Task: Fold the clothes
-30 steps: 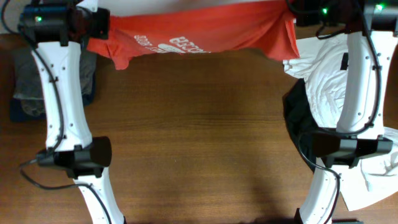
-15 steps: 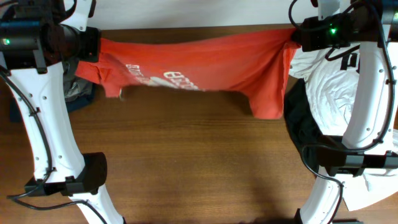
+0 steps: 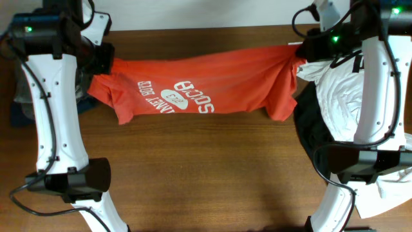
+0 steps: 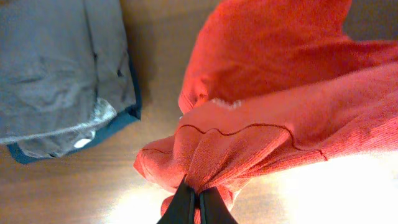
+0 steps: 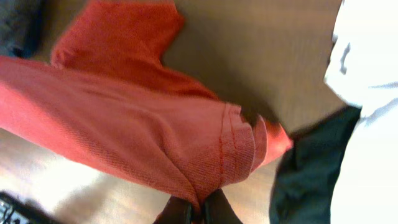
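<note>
From above, you had the red-orange T-shirt point(image 3: 206, 90) stretched between your two arms, near the far side of the table point(image 3: 206, 174), with the white letters facing up. Your left gripper point(image 3: 103, 61) was pinched on one end and your right gripper point(image 3: 301, 50) on the other. The white T-shirt point(image 3: 338, 96) and the black garment point(image 3: 309, 129) lay in a heap on the right, clear of the red one.

In the left wrist view, the jaws were tight together on a bunched lump of red cloth. A grey folded pile point(image 4: 56, 68) lay just beside it.

In the right wrist view, the jaws were squeezed on a stitched edge of the red shirt, close to the black garment point(image 5: 305, 168).

The shirt looked soft, light and floppy, so I think it would sag and crumple anywhere you did not hold it. The thick stitched edges and corners looked like the best places to grab.
</note>
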